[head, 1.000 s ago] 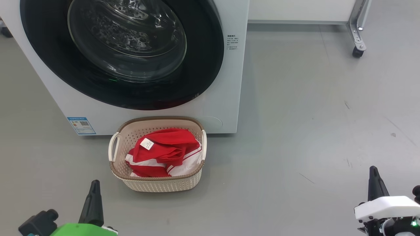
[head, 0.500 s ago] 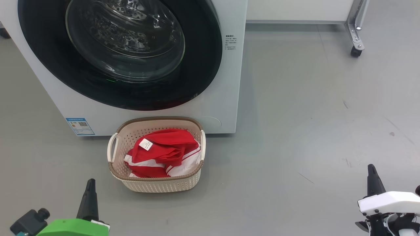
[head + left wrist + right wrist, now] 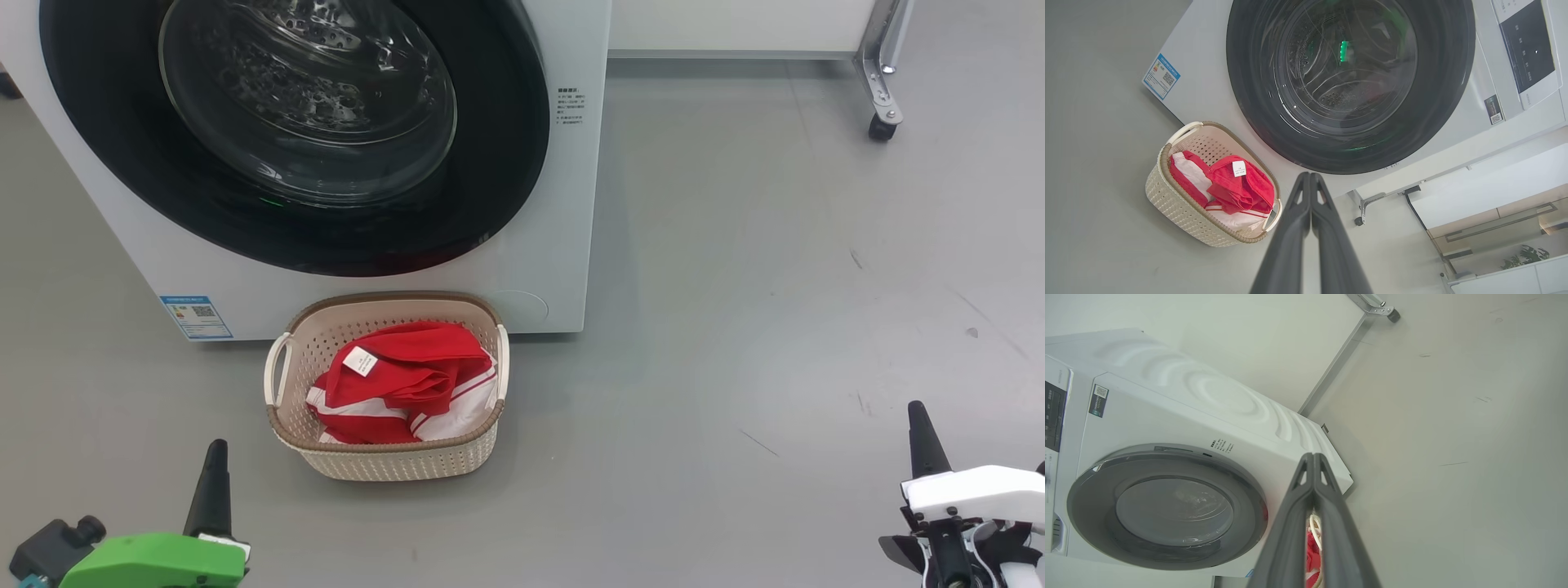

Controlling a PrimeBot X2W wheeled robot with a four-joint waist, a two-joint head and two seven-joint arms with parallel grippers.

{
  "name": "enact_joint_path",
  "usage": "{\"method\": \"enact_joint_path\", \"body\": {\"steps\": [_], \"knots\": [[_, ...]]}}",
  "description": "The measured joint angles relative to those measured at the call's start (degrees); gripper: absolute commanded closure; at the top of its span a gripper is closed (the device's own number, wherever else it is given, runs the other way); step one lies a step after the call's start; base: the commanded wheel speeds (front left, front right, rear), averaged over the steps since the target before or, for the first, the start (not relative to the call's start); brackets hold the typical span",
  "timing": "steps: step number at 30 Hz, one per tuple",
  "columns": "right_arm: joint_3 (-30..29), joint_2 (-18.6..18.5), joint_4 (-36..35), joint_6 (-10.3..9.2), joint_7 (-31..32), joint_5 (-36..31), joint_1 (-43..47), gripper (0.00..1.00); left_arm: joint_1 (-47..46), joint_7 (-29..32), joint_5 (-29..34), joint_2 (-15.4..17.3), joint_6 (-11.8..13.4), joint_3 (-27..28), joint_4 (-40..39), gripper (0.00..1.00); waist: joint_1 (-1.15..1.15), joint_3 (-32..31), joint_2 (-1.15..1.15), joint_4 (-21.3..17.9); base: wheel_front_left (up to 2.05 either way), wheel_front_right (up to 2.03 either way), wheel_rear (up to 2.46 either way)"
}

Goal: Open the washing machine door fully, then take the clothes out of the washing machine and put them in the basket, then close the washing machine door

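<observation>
Clothes (image 3: pixel 400 384) heaped in the basket (image 3: pixel 384 445), just in front of the washing machine (image 3: pixel 563 204), head view. Which step is this? (Desk)

The last, by the look of it: the washing machine door (image 3: pixel 506 163) sits flush. The left gripper (image 3: pixel 214 474) and right gripper (image 3: pixel 921 433) hang well back from the machine, jaws pressed together, holding nothing. The next move, I'd judge, is only to confirm the latch caught. (Photographer)

Left wrist view: any writing? (Desk)

Low on the machine's front, a blue sticker (image 3: pixel 1161 76) with a code square, print too small to read. There's a white tag (image 3: pixel 1238 168) on the clothes, illegible, and a dark control panel (image 3: pixel 1527 53) at the machine's top with faint marks only. (Photographer)

Right wrist view? (Desk)

Door shut against the machine, small print (image 3: pixel 1220 444) beside it, unreadable. No brand legible. (Photographer)
</observation>
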Motion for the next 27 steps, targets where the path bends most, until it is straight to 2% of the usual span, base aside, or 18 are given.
{"method": "enact_joint_path", "body": {"steps": [27], "knots": [[-2.2, 1.1, 1.3, 1.24, 5.5, 20.1, -2.9, 1.00, -2.6, 4.3, -19.6, 1.1, 0.0, 1.5, 2.2, 1.00, 0.00, -0.1, 0.00, -0.6, 0.00, 0.00, 0.00]]}}
